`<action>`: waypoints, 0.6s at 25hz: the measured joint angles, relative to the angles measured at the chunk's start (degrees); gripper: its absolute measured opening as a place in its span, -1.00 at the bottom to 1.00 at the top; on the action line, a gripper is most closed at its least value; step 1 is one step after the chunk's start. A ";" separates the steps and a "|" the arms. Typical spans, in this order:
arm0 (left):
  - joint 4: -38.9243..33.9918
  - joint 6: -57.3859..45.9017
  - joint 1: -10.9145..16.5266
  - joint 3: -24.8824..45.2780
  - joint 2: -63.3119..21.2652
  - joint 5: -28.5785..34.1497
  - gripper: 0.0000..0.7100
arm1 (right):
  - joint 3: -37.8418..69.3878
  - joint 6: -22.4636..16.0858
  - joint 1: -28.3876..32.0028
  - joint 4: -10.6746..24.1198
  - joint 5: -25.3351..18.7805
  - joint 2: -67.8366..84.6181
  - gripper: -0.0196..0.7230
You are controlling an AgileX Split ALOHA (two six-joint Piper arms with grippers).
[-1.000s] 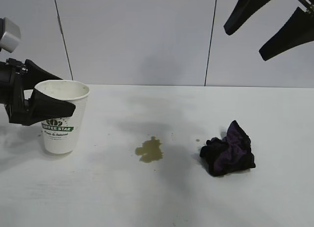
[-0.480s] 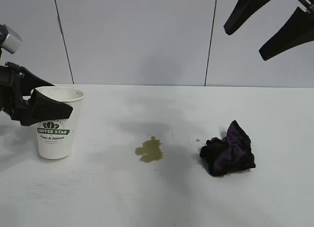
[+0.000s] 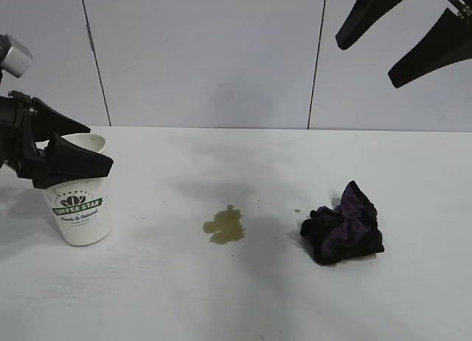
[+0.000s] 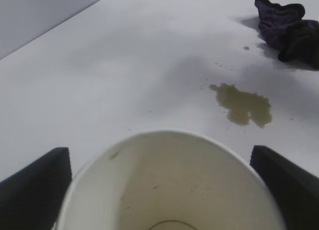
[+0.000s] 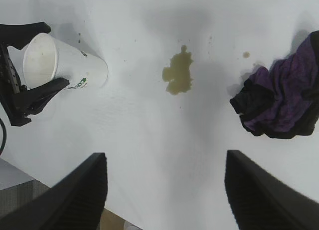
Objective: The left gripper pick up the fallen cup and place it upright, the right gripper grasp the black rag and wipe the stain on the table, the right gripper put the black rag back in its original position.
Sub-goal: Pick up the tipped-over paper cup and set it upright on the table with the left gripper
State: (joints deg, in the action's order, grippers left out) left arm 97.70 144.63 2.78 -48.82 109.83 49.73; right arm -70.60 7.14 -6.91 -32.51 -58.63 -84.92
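The white cup (image 3: 77,212) with its green logo stands mouth up on the table (image 3: 221,297) at the far left, leaning slightly. My left gripper (image 3: 99,145) straddles its rim, open, one finger on each side; the far finger stands clear of the rim. From the left wrist I look into the cup (image 4: 169,190). The yellowish-brown stain (image 3: 225,225) lies mid-table. The black rag (image 3: 343,226) with purple folds sits to its right. My right gripper (image 3: 365,64) hangs high above the rag, open and empty, well off the table.
A grey panelled wall stands behind the table. A small brown droplet (image 3: 297,210) lies between the stain and the rag. The right wrist view shows the table's near edge (image 5: 107,210) under that gripper.
The cup has shifted left and come down a little with the left gripper around it. The left fingers have spread wider. The right arm has stayed still.
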 joint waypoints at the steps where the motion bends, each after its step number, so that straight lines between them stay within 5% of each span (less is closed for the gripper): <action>1: 0.00 0.00 0.00 0.00 0.00 0.00 0.95 | 0.00 0.00 0.00 0.00 0.00 0.00 0.30; 15: -6.48 -8.15 0.00 0.00 0.00 -2.51 0.95 | 0.00 0.00 0.00 0.00 0.10 0.00 0.30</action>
State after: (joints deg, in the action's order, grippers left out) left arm 91.22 136.48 2.78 -48.82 109.83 47.22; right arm -70.60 7.14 -6.91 -32.51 -58.53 -84.92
